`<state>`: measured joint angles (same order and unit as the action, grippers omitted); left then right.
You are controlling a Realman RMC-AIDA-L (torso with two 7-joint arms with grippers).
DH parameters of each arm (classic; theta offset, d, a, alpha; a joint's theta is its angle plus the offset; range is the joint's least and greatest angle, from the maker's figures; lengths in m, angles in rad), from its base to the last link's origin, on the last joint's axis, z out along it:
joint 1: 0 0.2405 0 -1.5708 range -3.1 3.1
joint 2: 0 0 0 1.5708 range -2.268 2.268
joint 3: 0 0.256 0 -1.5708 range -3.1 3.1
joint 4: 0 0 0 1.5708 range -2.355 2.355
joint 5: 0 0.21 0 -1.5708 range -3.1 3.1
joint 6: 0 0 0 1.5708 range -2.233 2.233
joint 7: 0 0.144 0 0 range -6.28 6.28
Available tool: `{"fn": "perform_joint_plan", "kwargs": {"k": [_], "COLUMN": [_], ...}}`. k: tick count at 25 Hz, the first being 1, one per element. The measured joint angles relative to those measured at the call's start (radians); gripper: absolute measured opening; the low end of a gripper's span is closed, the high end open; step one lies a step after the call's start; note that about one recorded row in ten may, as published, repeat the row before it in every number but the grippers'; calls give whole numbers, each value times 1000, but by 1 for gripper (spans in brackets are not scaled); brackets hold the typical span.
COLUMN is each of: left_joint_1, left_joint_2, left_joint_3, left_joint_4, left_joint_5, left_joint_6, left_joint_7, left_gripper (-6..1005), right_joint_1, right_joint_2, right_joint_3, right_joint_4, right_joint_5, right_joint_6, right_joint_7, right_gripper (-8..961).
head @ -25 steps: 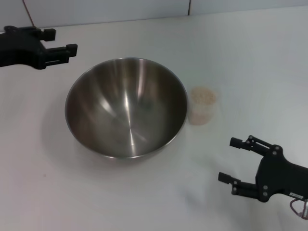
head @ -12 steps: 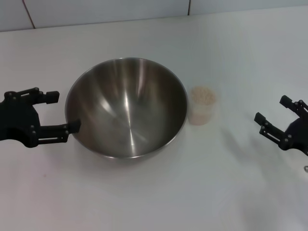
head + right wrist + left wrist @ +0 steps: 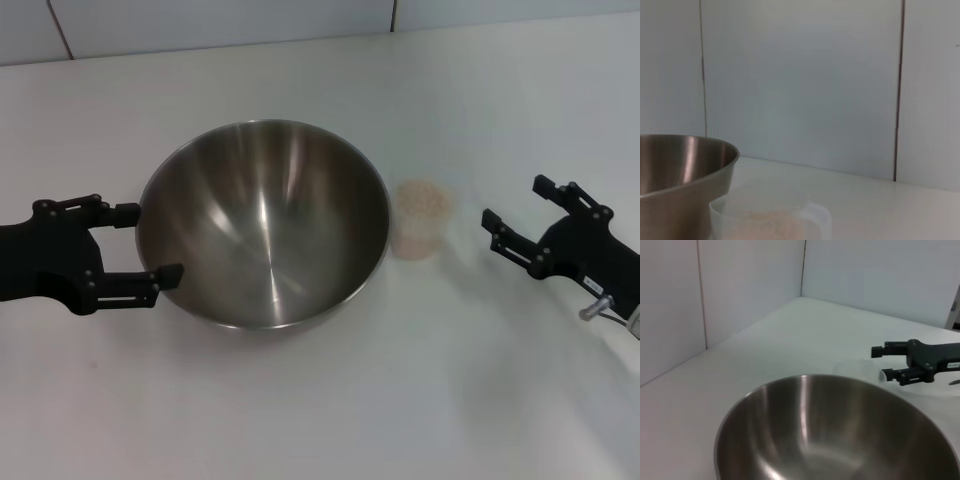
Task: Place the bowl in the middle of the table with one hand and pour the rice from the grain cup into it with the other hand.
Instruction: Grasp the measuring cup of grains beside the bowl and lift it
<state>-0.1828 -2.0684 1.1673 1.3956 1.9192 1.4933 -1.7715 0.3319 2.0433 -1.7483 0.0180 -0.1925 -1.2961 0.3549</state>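
The steel bowl (image 3: 262, 222) stands empty on the white table (image 3: 300, 400); it also shows in the left wrist view (image 3: 840, 435) and the right wrist view (image 3: 680, 175). My left gripper (image 3: 150, 245) is open at the bowl's left wall, one finger on each side of the rim line. The clear grain cup (image 3: 422, 219) holding rice (image 3: 422, 200) stands just right of the bowl; it also shows in the right wrist view (image 3: 770, 220). My right gripper (image 3: 515, 215) is open, a little right of the cup, apart from it; it also shows in the left wrist view (image 3: 882, 362).
A tiled wall (image 3: 220, 20) runs along the table's far edge.
My left gripper has come down from the far left to the bowl's left side. My right gripper has moved from the near right up and in toward the cup.
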Motion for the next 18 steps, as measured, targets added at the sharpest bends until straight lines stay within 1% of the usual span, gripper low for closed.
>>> {"fn": "perform_joint_plan", "kwargs": {"k": [3, 13, 16, 18], "left_joint_1": [-2, -3, -4, -6], "left_joint_2": [-1, -1, -1, 0], "left_joint_3": [6, 16, 16, 15], "left_joint_4": [0, 1, 0, -5], "left_joint_5": [4, 5, 5, 5], "left_joint_6": [-3, -14, -17, -19], "left_joint_7": [-2, -3, -3, -3], "left_gripper": [875, 872, 870, 870], "right_joint_1": [11, 39, 49, 53], "right_joint_2": [5, 8, 11, 17], "right_joint_3": [0, -1, -2, -1], "right_joint_4": [-32, -68, -73, -97], "right_joint_5": [0, -1, -1, -1], "right_joint_6": [50, 115, 133, 159], "right_joint_7": [0, 11, 13, 11], "right_gripper": [812, 812, 812, 811]}}
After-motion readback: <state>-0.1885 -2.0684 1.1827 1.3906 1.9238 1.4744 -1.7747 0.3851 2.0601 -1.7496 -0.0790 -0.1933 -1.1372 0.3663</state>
